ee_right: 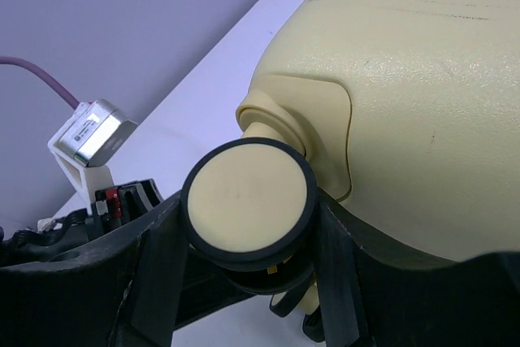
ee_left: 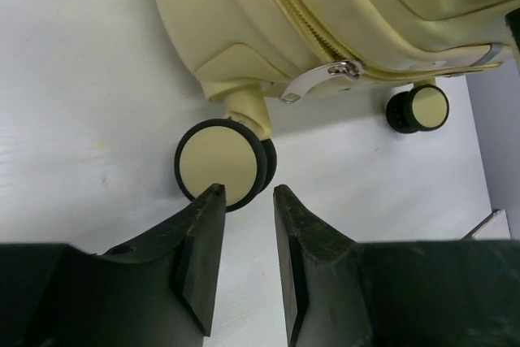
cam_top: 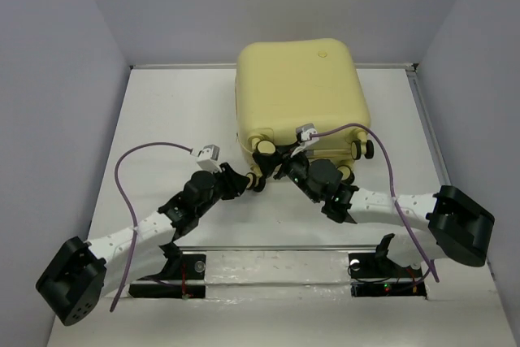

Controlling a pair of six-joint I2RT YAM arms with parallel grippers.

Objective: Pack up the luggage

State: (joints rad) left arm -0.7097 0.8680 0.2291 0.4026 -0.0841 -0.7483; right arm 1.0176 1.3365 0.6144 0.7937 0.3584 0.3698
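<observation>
Two wrist-only details: right fingers either side of a luggage wheel; left fingers apart, empty.

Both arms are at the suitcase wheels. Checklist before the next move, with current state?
1. Luggage shut, zipper closed along the visible stretch: ok.
2. Left gripper open: ok.
3. Left-side wheel between the left fingers: not ok, it sits just beyond the tips.
4. Right gripper fingers either side of the upper left-side wheel: ok.
5. Right grip firm: cannot tell.
6. Arms clear of each other: cannot tell, the wrists are close together in the top view.
</observation>
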